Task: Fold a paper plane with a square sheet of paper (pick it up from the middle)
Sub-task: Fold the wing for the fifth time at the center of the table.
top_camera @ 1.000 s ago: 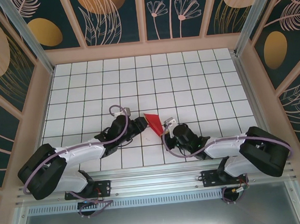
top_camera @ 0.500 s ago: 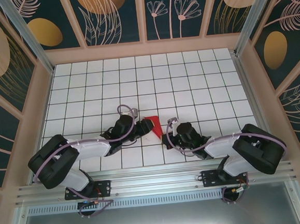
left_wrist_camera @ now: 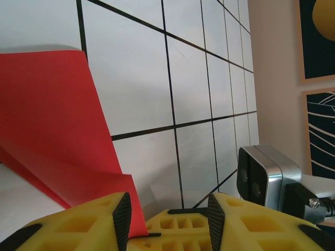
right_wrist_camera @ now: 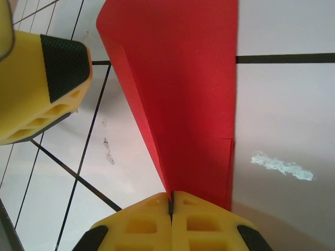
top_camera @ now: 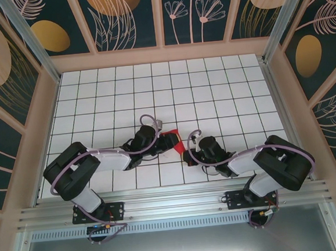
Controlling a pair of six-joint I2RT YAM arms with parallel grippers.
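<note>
Red paper sheet (top_camera: 172,138): thin, plain bright red paper, partly folded, with straight creases and overlapping layers. It lies between the two tool tips, low on a white tabletop (top_camera: 211,87) ruled with black grid lines.

Left tool (top_camera: 160,141): yellow two-finger part with black textured pads, on the black-and-white left arm.
- In the left wrist view, the left tool (left_wrist_camera: 168,201) has its jaws standing well apart, with nothing clamped.
- The red paper sheet (left_wrist_camera: 57,120) rises ahead and to the left of this tool as a raised flap.
- The lower corner of the flap comes down just beside the inner face of the left-hand pad (left_wrist_camera: 123,219). I cannot tell whether it touches.
- The tabletop (left_wrist_camera: 199,78) runs ahead of the tool, and a silver-grey camera housing (left_wrist_camera: 261,175) sits to its right.

Right tool (top_camera: 186,153): same yellow build, on the right arm.
- In the right wrist view, the right tool (right_wrist_camera: 170,201) has its jaws pressed together to a thin seam, pinching the near edge of the paper.
- The red paper sheet (right_wrist_camera: 183,89) stretches straight ahead from this grip as a long panel, widening away from the tool.
- One crease runs up the left side of the panel, and a second layer's edge shows near its right side.
- Ahead and to the left of this tool, just beside the paper's left edge, sits one yellow finger (right_wrist_camera: 52,78) of the left tool.
- The tabletop (right_wrist_camera: 282,104) lies on both sides of the paper.
- A small white scuff mark (right_wrist_camera: 282,166) lies on the tabletop to the right of the grip.
</note>
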